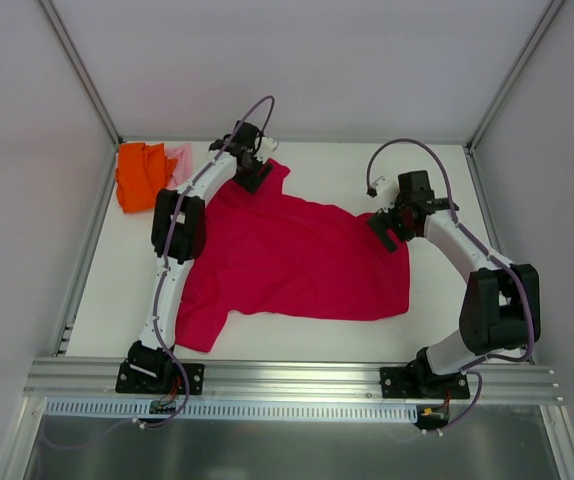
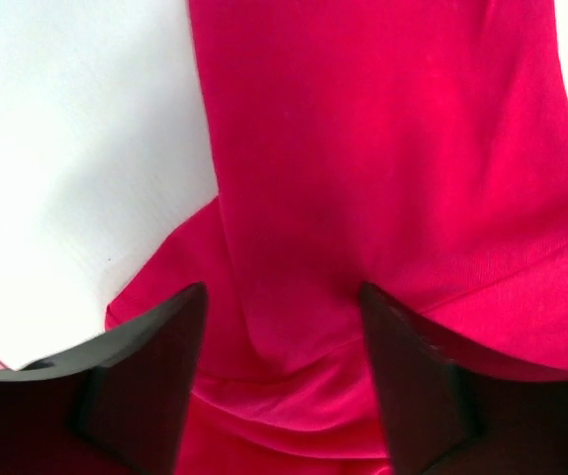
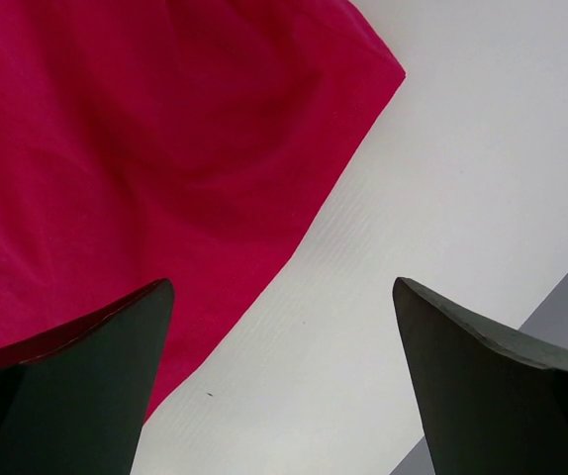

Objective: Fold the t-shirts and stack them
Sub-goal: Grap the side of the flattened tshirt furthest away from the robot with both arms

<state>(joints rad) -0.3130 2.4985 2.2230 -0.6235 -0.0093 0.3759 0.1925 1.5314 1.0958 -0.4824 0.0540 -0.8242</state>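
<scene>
The crimson t-shirt [image 1: 297,260] lies spread on the bench [image 1: 107,290], mostly flat, with one sleeve pointing toward the near left. The orange t-shirt [image 1: 139,176] sits folded at the far left corner, and just beside it a small part of the pink t-shirt [image 1: 180,160] shows. As I judge it, the crimson shirt is not folded yet.

The left hand [image 1: 252,170] is low over the far left end of the crimson cloth. In its wrist view the fingers [image 2: 145,376] stand apart, and a soft ridge of cloth rises between them without being pinched. The right hand [image 1: 389,225] is at the right edge of the same shirt, its fingers wide apart and holding nothing. One finger [image 3: 76,376] is above cloth, the other above bare bench.

Several things could go wrong from here. The cloth under the left hand is wrinkled, so closing there may catch extra layers and drag a bunch. The right hand straddles the hem, so it may take only a thin bit that slips out. If only one side holds during the lift, the shirt would twist and the fold would come out crooked
</scene>
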